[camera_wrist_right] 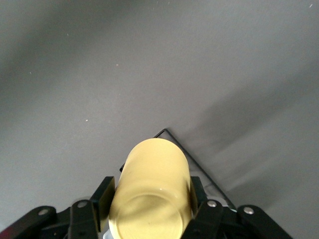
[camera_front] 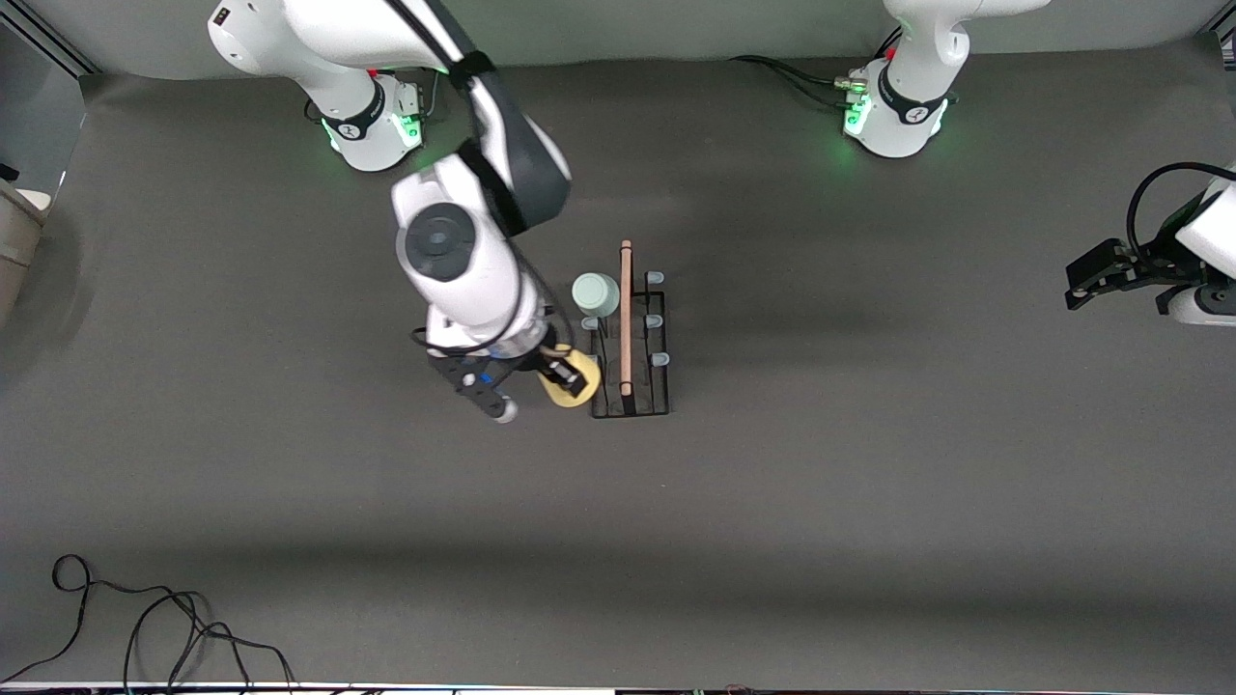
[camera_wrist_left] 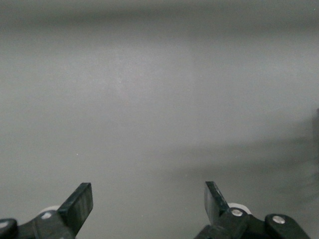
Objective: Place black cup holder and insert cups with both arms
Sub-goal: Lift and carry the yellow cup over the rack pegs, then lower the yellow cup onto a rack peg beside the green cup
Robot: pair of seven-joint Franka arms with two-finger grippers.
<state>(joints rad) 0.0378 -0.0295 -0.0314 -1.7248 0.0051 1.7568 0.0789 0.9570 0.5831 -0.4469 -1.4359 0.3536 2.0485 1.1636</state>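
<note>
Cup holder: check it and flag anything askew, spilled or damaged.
Nothing stands out. The black cup holder stands flat on the table, with a pale green cup upturned on a peg at its end farthest from the front camera. The right gripper holds the yellow cup over its nearest corner. The left gripper waits, open.

The black cup holder [camera_front: 632, 333] sits just above the middle of the front view, its handle running up and down the frame. One cup [camera_front: 595, 293] rests on a peg at its upper end, on the side toward the right arm's base. Another cup [camera_front: 572, 379] is at its lower corner on that same side, and the left gripper [camera_front: 1080, 286] is far off at the frame's right edge.
</note>
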